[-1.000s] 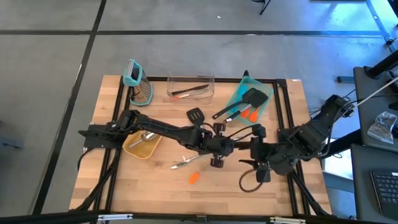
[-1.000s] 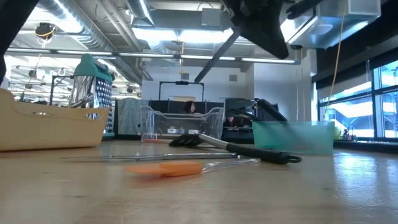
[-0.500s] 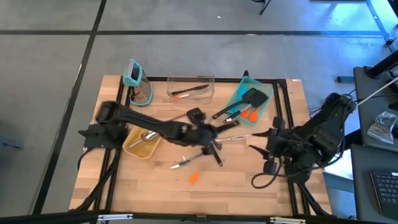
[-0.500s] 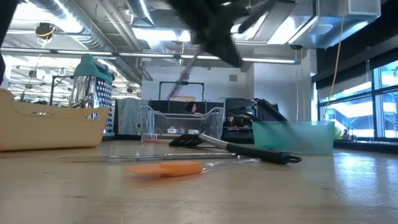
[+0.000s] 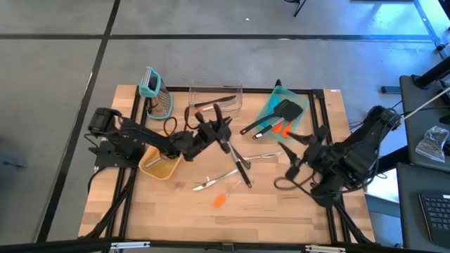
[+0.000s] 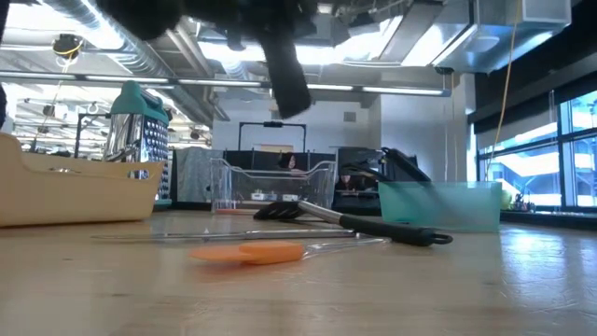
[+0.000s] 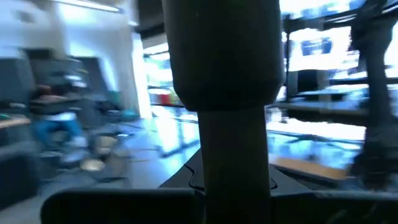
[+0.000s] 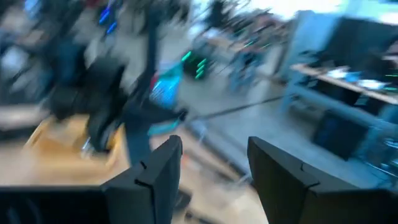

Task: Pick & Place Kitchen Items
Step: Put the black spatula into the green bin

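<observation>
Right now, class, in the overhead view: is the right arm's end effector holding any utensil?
No. The right end effector hangs empty with its fingers apart near the table's right edge, while the left end effector holds a dark-handled utensil.

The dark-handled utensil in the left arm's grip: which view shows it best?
The high view: the dark-handled utensil is in the left end effector. The low view shows only a dark hanging piece. The left wrist view shows a blurred close-up of the held utensil's handle. The right wrist view is too blurred to tell.

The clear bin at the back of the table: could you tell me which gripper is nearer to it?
Left. The left gripper is just in front of the clear bin, holding a dark-handled utensil; the right gripper is far off, right.
</observation>
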Controlling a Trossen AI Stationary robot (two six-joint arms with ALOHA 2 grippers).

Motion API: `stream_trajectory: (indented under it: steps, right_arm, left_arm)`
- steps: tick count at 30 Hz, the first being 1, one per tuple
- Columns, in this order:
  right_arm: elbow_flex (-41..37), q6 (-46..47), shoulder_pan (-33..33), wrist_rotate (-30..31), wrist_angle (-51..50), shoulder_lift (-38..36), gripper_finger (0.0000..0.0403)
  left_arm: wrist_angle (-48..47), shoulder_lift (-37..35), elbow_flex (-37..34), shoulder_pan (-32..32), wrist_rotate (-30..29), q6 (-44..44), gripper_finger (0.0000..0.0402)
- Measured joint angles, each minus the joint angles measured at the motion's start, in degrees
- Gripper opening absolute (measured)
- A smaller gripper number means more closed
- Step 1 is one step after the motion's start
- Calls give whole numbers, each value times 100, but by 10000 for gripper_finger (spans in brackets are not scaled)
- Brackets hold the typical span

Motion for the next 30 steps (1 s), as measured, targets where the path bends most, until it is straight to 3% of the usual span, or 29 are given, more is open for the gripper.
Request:
stream_trajectory:
  steps: [5,14,19,26,30]
  right_arm:
    - [-730,477,-510,853,867,74,186]
    - [-1187,395,-1224,247,1715,107,186]
    - [-1185,-1256,-1258,-144,3153,107,186]
    - [-1181,-4426,-1373,-2379,5940,107,186]
    - [-1181,-5068,-1367,-2232,6497,107,186]
  left_arm:
    - [1037,839,470,9,-317,771,29]
    - [1109,2362,1849,87,-675,1487,29]
    - [1079,2690,2314,76,-654,1755,29]
    - [1080,2760,2417,-77,-857,2120,29]
    - [1075,2760,2420,-225,-1149,2526,29]
